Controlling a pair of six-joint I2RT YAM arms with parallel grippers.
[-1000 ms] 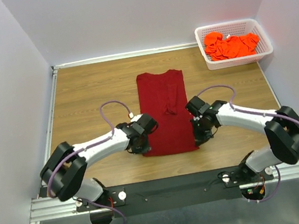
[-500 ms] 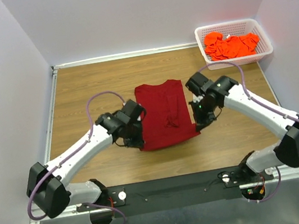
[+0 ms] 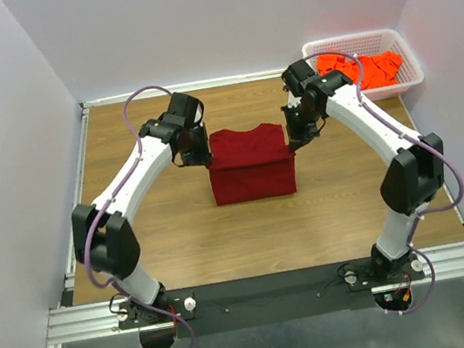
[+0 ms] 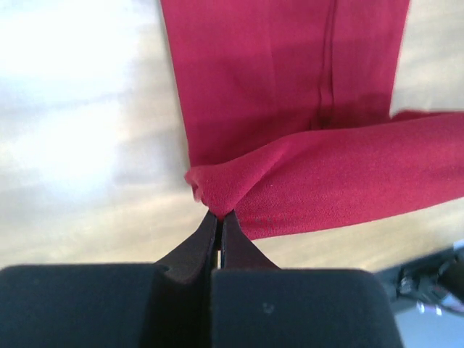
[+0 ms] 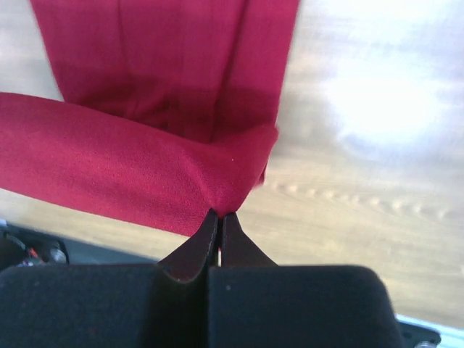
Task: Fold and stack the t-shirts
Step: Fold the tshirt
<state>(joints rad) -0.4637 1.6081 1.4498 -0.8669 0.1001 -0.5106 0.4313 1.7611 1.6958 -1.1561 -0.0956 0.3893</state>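
Observation:
The maroon t-shirt [image 3: 251, 166] lies in the middle of the table, its near hem lifted and carried over towards the collar, so the cloth is doubled. My left gripper [image 3: 203, 157] is shut on the hem's left corner [image 4: 206, 192]. My right gripper [image 3: 294, 139] is shut on the right corner [image 5: 239, 188]. Both corners hang pinched at the fingertips above the lower layer [image 4: 275, 65] [image 5: 174, 58]. More orange t-shirts [image 3: 361, 68] lie heaped in the basket at the back right.
The white mesh basket [image 3: 411, 78] stands in the far right corner against the wall. A raised rail runs along the table's left and far edges [image 3: 86, 144]. Bare wood surrounds the shirt [image 3: 163, 238].
Both grippers have carried the maroon shirt's near hem away from the bases towards the collar, folding it in half. The arms have stretched far out over the table.

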